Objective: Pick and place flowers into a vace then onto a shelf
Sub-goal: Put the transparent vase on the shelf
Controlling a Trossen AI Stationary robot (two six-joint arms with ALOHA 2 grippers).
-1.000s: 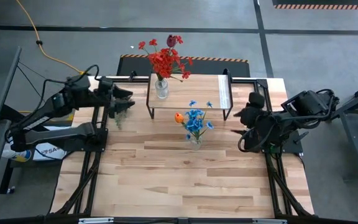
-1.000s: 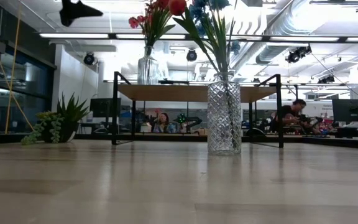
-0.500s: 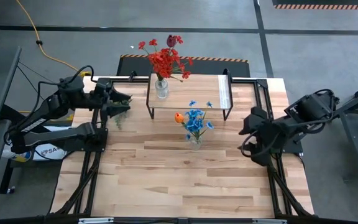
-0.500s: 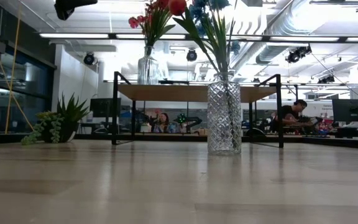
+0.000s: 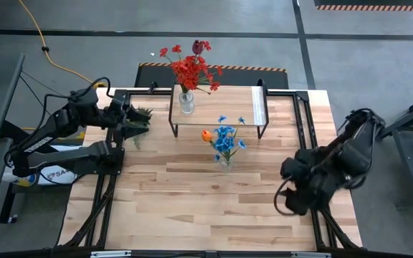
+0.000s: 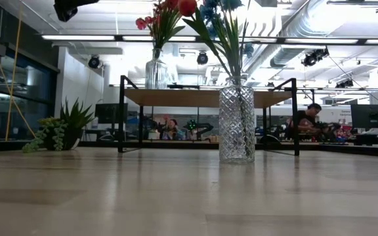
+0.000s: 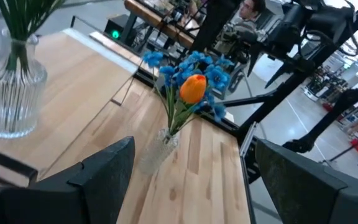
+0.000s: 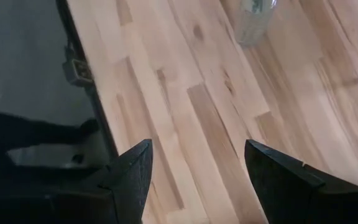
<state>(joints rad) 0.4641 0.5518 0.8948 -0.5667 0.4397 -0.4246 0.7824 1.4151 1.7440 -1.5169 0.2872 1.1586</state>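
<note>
A glass vase (image 5: 225, 164) with blue flowers (image 5: 226, 137) and an orange tulip (image 5: 206, 135) stands on the table in front of the shelf (image 5: 218, 104). A second vase (image 5: 186, 102) with red flowers (image 5: 190, 70) and a maroon tulip (image 5: 198, 48) stands on the shelf's left end. My left gripper (image 5: 146, 113) is open, high at the table's far left, left of the shelf. My right gripper (image 8: 194, 168) is open over the table's right edge, pointing down; its fingers do not show apart in the high view.
A small green leafy tuft (image 6: 61, 133) sits at the far left of the table, below the left gripper. Bare wood lies between the front vase and the table's near edge (image 5: 206, 247). People sit in the room beyond the table (image 6: 310, 121).
My right arm has drawn back from beside the shelf's right end toward the table's near right edge and tipped its gripper downward. My left gripper has pulled slightly back toward the table's left. Both vases have stayed in place.
</note>
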